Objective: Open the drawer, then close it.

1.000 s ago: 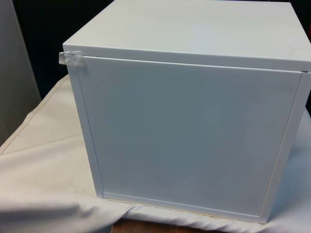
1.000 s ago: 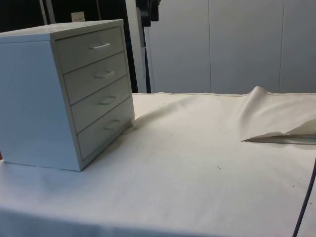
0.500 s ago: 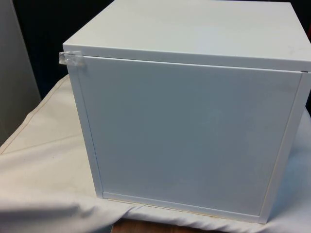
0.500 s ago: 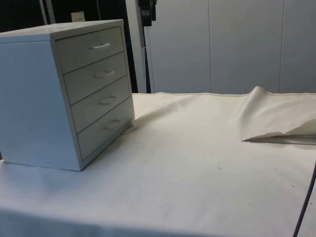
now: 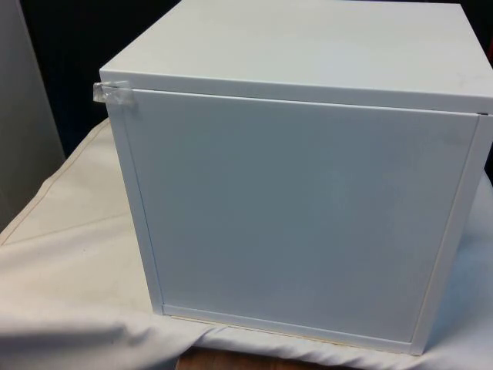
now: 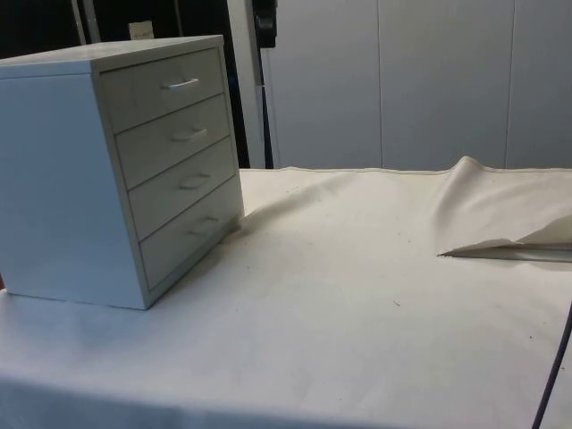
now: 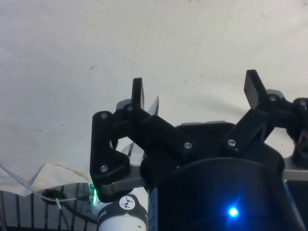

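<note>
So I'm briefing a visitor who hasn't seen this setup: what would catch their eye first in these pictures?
First the white chest of drawers, standing at one end of the white cloth in the side view, its four drawers all shut, each with a small handle. In the front view it turns a plain white back panel to the camera, with a bit of clear tape at one top corner. The black pincer hangs open over bare cloth.

Looks like a lab or test setup, not a home: a table (image 6: 357,295) draped in a plain white cloth (image 6: 500,223), bare pale wall panels (image 6: 429,80) behind, black curtains (image 5: 62,62), a cable (image 6: 554,366) dangling off the edge.
</note>
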